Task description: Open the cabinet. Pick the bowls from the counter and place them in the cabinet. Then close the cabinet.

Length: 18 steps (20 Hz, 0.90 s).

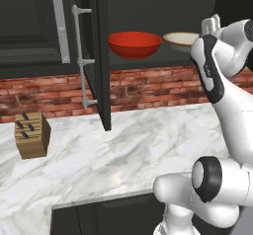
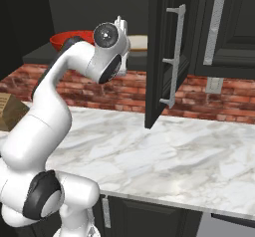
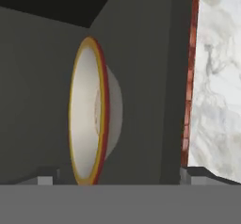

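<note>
With both bowls sitting on the shelf inside the cabinet [image 1: 101, 56], the left base view suggests the placing step is about done; the red bowl [image 1: 135, 44] stands near the open left door, and the tan bowl [image 1: 181, 39] rests just to its right, partly hidden behind the arm; the counter [image 1: 138, 145] below carries no bowl that I can see, so what remains, as I judge it, is to draw the hand back out and shut the doors; a wooden knife block [image 1: 31, 135] stands on the marble well off to the left, out of the way, and a second wall cabinet with its own silver handle [image 1: 60, 26] hangs beside the open door.

From the right base view, the arm's wrist is raised to shelf height in front of the opening; the right door [image 2: 162, 57] stands swung out toward the camera with its bar handle [image 2: 174, 57] in easy sight; pulling back calls for clearing that door's edge, which stands close beside the wrist.

Through the hand view, rolled on its side, the tan bowl fills the middle, resting on the shelf; the gripper [image 3: 120, 176] has its fingertips [image 3: 46, 176] spread wide to either side of the bowl, not pressing it, so the bowl looks released.
</note>
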### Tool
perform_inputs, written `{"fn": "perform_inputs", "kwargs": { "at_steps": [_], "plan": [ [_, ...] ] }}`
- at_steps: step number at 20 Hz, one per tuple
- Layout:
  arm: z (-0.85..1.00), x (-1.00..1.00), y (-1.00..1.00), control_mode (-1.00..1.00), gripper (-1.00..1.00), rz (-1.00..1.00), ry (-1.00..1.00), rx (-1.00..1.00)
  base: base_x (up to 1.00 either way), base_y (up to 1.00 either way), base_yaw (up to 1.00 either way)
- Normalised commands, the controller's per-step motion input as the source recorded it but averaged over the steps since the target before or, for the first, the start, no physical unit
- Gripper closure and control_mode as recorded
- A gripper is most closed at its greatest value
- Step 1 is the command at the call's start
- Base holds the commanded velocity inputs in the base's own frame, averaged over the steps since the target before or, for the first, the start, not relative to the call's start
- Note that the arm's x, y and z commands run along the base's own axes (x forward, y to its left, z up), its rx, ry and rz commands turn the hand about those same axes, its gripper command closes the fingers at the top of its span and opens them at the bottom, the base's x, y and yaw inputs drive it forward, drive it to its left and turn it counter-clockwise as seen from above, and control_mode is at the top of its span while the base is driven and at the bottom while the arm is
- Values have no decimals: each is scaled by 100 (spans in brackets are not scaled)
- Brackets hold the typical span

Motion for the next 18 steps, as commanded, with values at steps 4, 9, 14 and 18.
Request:
{"fn": "perform_inputs", "kwargs": {
  "at_steps": [4,9,14,18],
  "plan": [
    [55,-84,0,-100,-100,0,-1,0,0,0,0],
    [58,-98,0,-100,-100,0,0,0,0,0,0],
    [32,-100,0,-100,-100,0,0,0,0,0,0],
    [0,-100,6,-100,-100,0,-25,0,0,0,0]
  ]
}}
